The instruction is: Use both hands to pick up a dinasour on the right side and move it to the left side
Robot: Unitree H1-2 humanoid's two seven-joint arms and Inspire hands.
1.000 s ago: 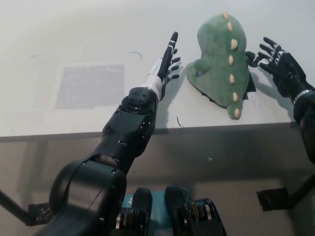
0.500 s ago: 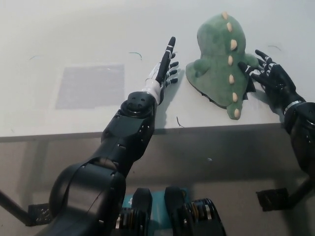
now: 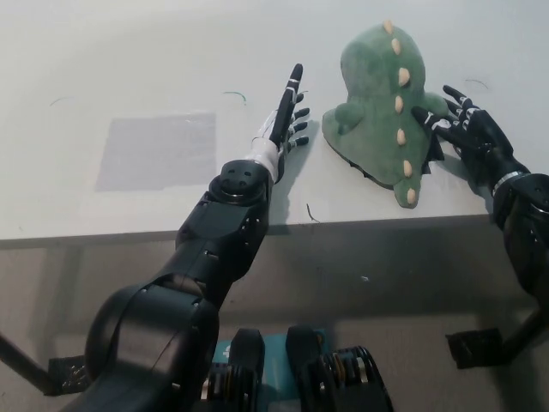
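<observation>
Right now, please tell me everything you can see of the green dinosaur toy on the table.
The dinosaur looks like a soft plush toy, green, with a row of cream spikes running along its back. It lies flat on the right part of the white table, near the front edge. The black right hand is open against its right side and seems to touch it. The left hand is open just beside its left side, apart from it.

The plush dinosaur [image 3: 382, 94] at the upper right is green with a row of cream spikes. The right hand [image 3: 467, 129] is black with white marks. The left hand [image 3: 287, 116] shows black and white. The white table [image 3: 129, 69] has a grey rectangular patch [image 3: 157, 150].
</observation>
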